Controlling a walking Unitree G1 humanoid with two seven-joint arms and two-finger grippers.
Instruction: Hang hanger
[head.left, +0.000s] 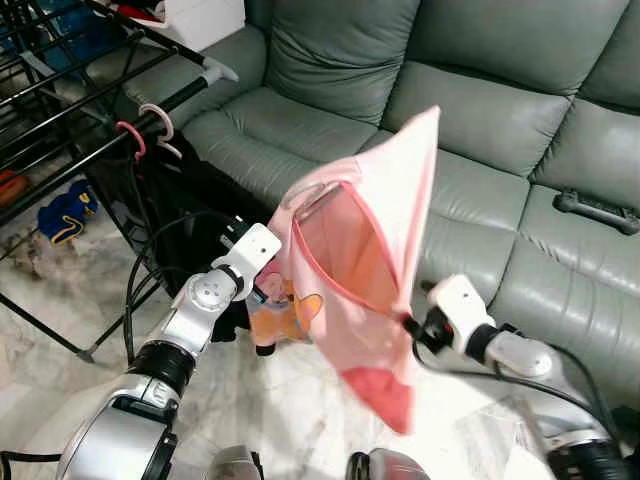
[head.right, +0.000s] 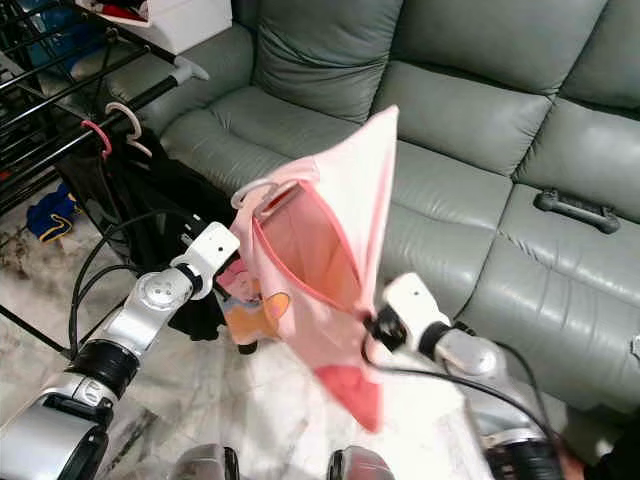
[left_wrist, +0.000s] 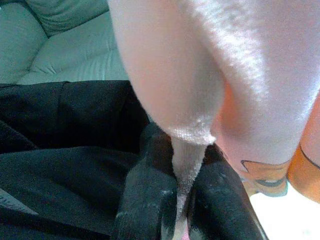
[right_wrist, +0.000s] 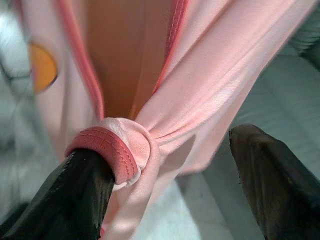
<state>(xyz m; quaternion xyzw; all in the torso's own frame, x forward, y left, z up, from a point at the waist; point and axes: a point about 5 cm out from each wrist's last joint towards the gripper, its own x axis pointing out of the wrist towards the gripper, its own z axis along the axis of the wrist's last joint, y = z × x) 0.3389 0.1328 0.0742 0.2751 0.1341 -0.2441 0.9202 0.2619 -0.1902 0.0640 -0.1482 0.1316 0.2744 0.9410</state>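
A grey-green leather sofa (head.left: 470, 110) fills the background, with a black drying rack (head.left: 70, 110) off beyond the left gripper and pale marble floor (head.left: 290, 410) underneath. Two hanger hooks (head.left: 150, 125), one pink and one white, already sit on the rack's bar, up and away from the left gripper.

Between the two grippers hangs a pink garment (head.left: 370, 250) with darker pink trim and a cartoon print. A pale hanger (head.left: 310, 195) seems to be threaded into it; its loop peeps out at the top edge, just above the left gripper.

The left gripper (left_wrist: 180, 200) is pinched tight on a fold of the pink cloth, fingers (left_wrist: 140, 195) pressed together with fabric squeezed between them. This looks like the anchoring hold, keeping one side of the garment up.

The right gripper (right_wrist: 175, 180) stands wide apart, with the trimmed edge of the cloth hooked and bunched over one finger (right_wrist: 75, 195) while the other finger stays clear. That draped hold probably serves to stretch the opening so the hanger can settle inside.

Both silver arms are raised and bent at the elbow, wrists turned inward toward each other, the left forearm angling up from low down, the right one reaching across at a similar height. The garment is well apart from the rack, so the hanging itself is not yet done.
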